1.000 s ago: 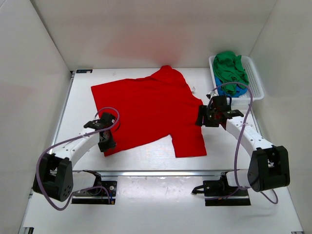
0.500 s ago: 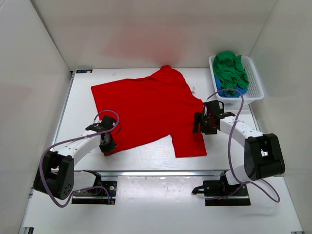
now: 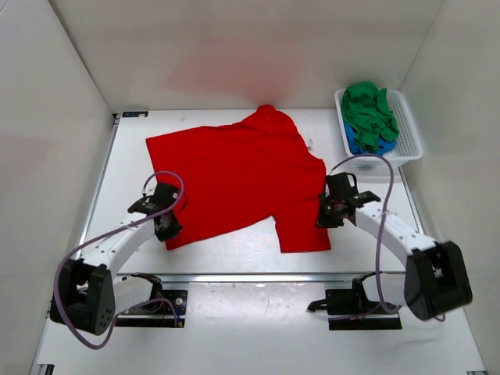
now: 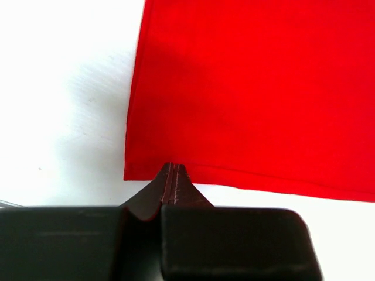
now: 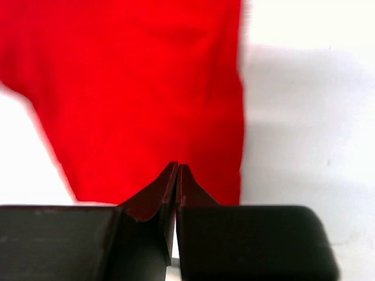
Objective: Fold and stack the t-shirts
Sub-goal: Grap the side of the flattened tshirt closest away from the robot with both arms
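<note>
Red t-shirt [image 3: 234, 172] lies flat, beneath closed left end effector [image 4: 170, 168] and right end effector [image 5: 176, 168].

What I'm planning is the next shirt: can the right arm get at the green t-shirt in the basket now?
Probably yes: the green t-shirt lies uncovered in the basket on its side, nothing between. The right gripper is shut and empty above the red t-shirt.

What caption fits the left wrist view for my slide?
Left gripper shut above the hem of the red t-shirt, near its corner, on the white table.
</note>
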`<control>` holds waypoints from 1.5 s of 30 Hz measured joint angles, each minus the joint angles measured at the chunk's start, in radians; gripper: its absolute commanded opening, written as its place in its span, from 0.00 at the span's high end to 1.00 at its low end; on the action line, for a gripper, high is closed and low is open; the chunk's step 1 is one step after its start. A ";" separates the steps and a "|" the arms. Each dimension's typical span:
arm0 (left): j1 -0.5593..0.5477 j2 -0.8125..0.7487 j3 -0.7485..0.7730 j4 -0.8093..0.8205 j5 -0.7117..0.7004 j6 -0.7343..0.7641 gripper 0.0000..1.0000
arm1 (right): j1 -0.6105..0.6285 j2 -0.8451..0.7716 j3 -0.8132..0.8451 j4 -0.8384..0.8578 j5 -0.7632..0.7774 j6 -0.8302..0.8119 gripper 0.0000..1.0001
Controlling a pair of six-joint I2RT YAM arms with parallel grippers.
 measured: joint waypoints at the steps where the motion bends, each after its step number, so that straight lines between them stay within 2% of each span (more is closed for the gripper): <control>1: 0.007 -0.017 0.013 -0.010 0.000 0.005 1.00 | 0.005 -0.040 0.000 -0.013 0.000 0.005 1.00; 3: 0.019 -0.039 0.043 -0.027 -0.001 0.015 1.00 | 0.007 -0.120 0.002 -0.036 -0.002 0.011 1.00; 4: 0.024 -0.048 0.058 -0.031 -0.001 0.019 1.00 | 0.000 -0.149 0.002 -0.046 -0.002 0.014 0.93; 5: 0.029 -0.059 0.069 -0.032 0.000 0.025 1.00 | -0.018 -0.171 0.002 -0.052 -0.005 0.016 0.73; 7: 0.035 -0.074 0.074 -0.031 0.000 0.031 1.00 | -0.061 -0.179 0.002 -0.050 -0.013 0.018 0.62; 11: 0.033 -0.076 0.074 -0.048 0.001 0.039 1.00 | -0.109 -0.119 -0.006 -0.018 -0.007 -0.003 0.54; 15: 0.018 -0.076 0.074 -0.061 0.000 0.040 0.77 | -0.103 -0.006 -0.006 0.020 -0.005 -0.026 0.51; 19: 0.002 -0.075 0.046 -0.049 0.002 0.021 0.72 | -0.091 0.069 -0.006 0.056 0.001 -0.032 0.46; 20: -0.003 -0.074 0.031 -0.043 0.001 0.016 0.72 | -0.088 0.086 -0.006 0.067 0.002 -0.034 0.47; 21: -0.008 -0.070 0.016 -0.041 0.001 0.013 0.72 | -0.084 0.097 -0.001 0.075 0.002 -0.034 0.52; 22: -0.012 -0.064 0.007 -0.043 0.001 0.009 0.72 | -0.079 0.102 0.000 0.090 0.003 -0.037 0.63; 23: -0.017 -0.057 0.000 -0.044 0.001 0.005 0.71 | -0.074 0.111 0.003 0.100 0.008 -0.040 0.69; 25: -0.023 -0.047 -0.002 -0.044 0.001 -0.002 0.72 | -0.060 0.132 0.011 0.121 0.013 -0.043 1.00; 26: -0.024 -0.048 -0.003 -0.039 0.000 -0.006 0.77 | -0.055 0.142 0.015 0.128 0.012 -0.048 1.00; 28: -0.029 -0.051 -0.006 -0.031 -0.005 -0.016 0.74 | -0.048 0.153 0.016 0.150 0.003 -0.042 1.00; 30: -0.031 -0.058 -0.020 -0.018 -0.007 -0.027 0.70 | -0.047 0.154 0.015 0.160 -0.003 -0.040 1.00; 33: -0.032 -0.070 -0.040 -0.010 -0.019 -0.043 0.59 | -0.043 0.154 0.014 0.166 -0.007 -0.041 1.00; 43: -0.049 0.010 -0.046 0.008 -0.061 -0.084 0.41 | -0.043 0.150 0.014 0.165 -0.014 -0.044 1.00; 45: -0.051 0.037 -0.050 0.024 -0.064 -0.091 0.41 | -0.043 0.150 0.014 0.160 -0.015 -0.045 1.00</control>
